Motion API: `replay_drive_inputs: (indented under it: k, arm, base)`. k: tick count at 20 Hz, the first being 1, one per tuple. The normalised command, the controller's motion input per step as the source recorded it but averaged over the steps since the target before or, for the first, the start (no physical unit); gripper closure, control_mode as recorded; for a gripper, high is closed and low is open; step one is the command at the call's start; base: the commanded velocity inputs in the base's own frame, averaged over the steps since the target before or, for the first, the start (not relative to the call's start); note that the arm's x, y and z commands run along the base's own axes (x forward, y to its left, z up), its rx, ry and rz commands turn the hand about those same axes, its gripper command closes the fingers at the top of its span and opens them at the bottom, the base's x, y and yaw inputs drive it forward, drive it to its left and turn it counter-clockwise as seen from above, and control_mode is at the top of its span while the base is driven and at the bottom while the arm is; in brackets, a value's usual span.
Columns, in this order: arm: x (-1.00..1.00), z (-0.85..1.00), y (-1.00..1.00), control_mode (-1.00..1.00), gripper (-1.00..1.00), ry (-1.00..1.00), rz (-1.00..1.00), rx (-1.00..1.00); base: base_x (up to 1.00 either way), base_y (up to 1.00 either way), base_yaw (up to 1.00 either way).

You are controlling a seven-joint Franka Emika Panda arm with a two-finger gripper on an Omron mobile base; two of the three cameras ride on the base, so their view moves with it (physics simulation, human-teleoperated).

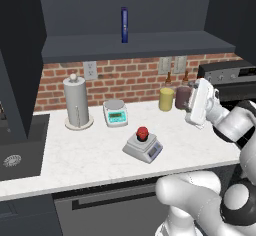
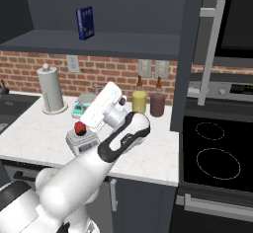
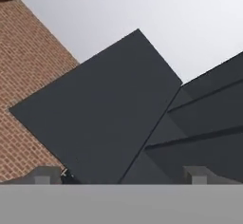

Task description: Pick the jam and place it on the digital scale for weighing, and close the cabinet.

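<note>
The gripper [image 3: 121,173] holds nothing, its fingertips spread wide and aimed up at an open dark cabinet door [image 3: 102,109]. The jam [image 1: 142,133] already sits on the digital scale [image 1: 143,149] on the counter [image 1: 75,152]. The cabinet [image 2: 202,24] stands open, so closing it remains.

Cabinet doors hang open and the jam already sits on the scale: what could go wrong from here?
1. The open cabinet door stands edge-on beside the arm; a swing at it could glance off the edge or miss the bar handle.
2. The jam rests on the digital scale, close under the arm in the right base view; a low sweep of the elbow could knock it off.
3. The yellow bottle and maroon bottle stand just beside the hand and may tip.
</note>
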Motion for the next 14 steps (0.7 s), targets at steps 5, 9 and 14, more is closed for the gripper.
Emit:
replay_drive_inputs:
  k: [5, 9, 14]
  arm:
    - [-0.06, 0.04, -0.51, -1.00, -1.00, -0.27, 0.00, 0.27]
    - [-0.18, 0.17, -0.54, -1.00, -1.00, -0.07, -0.02, 0.12]
    - [-0.36, 0.21, -0.60, -1.00, -1.00, 0.04, -0.03, 0.02]
  base:
    - [0.00, 0.00, 0.00]
    - [0.00, 0.00, 0.00]
    - [0.00, 0.00, 0.00]
